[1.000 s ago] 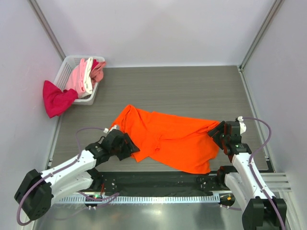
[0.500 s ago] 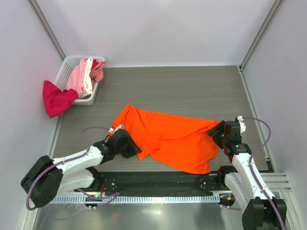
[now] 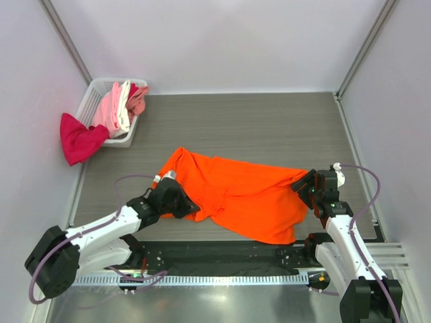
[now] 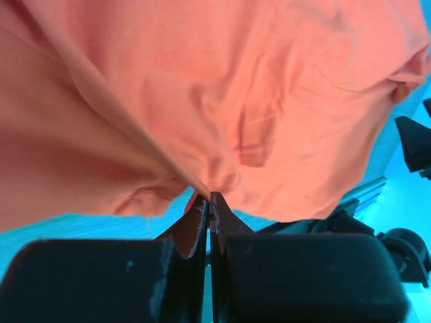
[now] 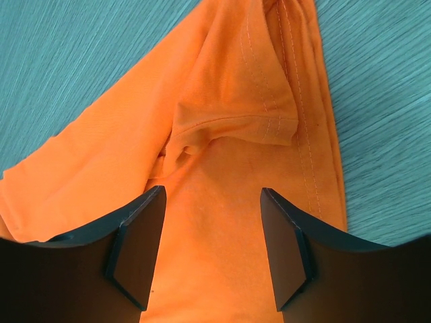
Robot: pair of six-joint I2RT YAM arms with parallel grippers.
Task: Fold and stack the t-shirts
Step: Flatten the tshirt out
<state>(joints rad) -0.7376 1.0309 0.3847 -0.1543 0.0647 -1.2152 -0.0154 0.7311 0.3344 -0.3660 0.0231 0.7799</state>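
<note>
The bright orange t-shirt (image 3: pixel 242 195) lies spread and rumpled across the middle of the table. My left gripper (image 3: pixel 182 205) is at its near left edge, shut on a pinch of the orange cloth (image 4: pixel 215 176). In the left wrist view the fabric (image 4: pixel 202 101) drapes away above the closed fingertips. My right gripper (image 3: pixel 304 185) stands open over the shirt's right end, its fingers (image 5: pixel 138 235) either side of flat orange cloth (image 5: pixel 215 229) just below a stitched sleeve hem (image 5: pixel 269 124). More t-shirts, pink, white and salmon (image 3: pixel 135 105), sit in the basket, and a magenta-red one (image 3: pixel 79 138) hangs over its side.
The white mesh basket (image 3: pixel 94 91) stands at the back left corner against the wall. Grey walls with metal posts close in the table on three sides. A black rail (image 3: pixel 215 256) runs along the near edge between the arm bases.
My left gripper has slid a little right onto the shirt's near left edge and closed on the cloth. The right arm has not moved.
</note>
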